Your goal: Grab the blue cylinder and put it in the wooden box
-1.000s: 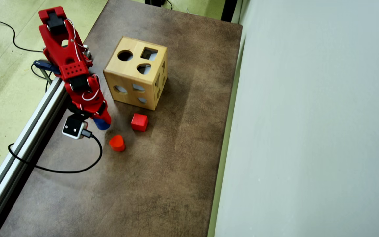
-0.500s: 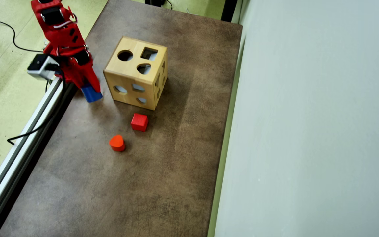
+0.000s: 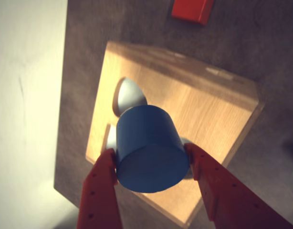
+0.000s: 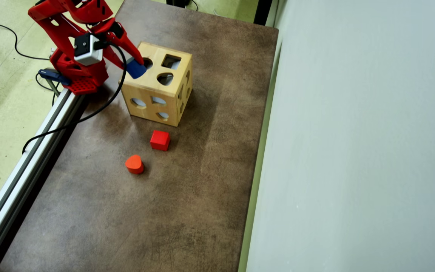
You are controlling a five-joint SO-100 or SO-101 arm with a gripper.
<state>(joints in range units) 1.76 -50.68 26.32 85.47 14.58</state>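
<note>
Grip is kept by the red two-finger gripper [image 3: 151,164] on the small dark blue solid cylinder [image 3: 149,148], which is clamped by its curved sides so that its flat end can be aimed downward. It is held above the large light wooden box [image 4: 166,92], beside the round hole [image 4: 146,62], presumably for dropping through. No brand, label or writing can be read.
</note>
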